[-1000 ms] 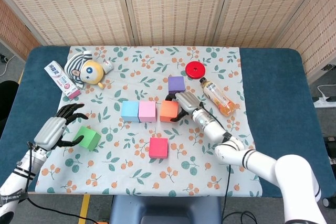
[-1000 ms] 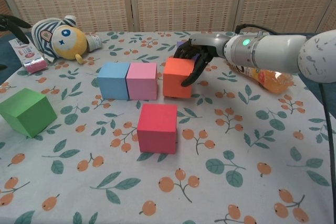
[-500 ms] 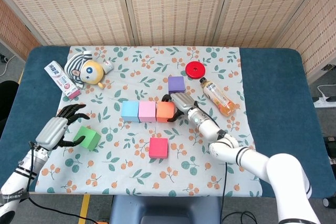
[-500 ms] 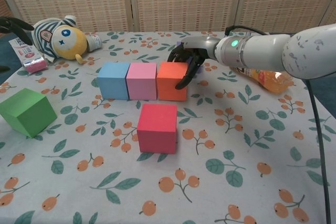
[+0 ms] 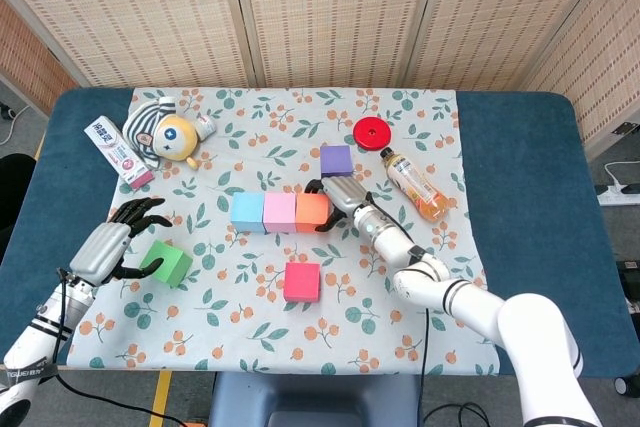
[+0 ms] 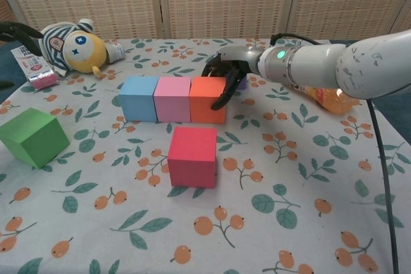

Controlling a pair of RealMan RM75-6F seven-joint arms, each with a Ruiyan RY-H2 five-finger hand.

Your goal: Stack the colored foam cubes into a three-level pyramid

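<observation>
The surface (image 5: 520, 147) is a blue-covered table with a floral cloth (image 5: 300, 337) spread over its middle, leaving bare blue strips at left and right. The front half of the cloth lies mostly open, with only the red and green cubes standing there. Woven screens (image 5: 330, 12) close off the room behind the far edge.

Three cubes sit in a row, sides touching: blue cube (image 5: 247, 212), pink cube (image 5: 279, 212), orange cube (image 5: 312, 212). The right hand (image 5: 337, 197) grips the orange cube at its right end, fingers curled over its far top edge and down its right face. The purple cube (image 5: 336, 159) stands just behind that hand, partly hidden by it in the chest view. The green cube (image 5: 166, 263) rests tilted near the cloth's left edge; the left hand (image 5: 108, 242) hovers just beside it with fingers spread, holding nothing.

A juice bottle (image 5: 417, 185) lies on its side right of the right hand, close to the forearm. A red disc (image 5: 371, 132) sits beyond it near the far edge. At the far left, a plush toy (image 5: 165, 133) and a tube (image 5: 117, 151) lie well apart from the row.
</observation>
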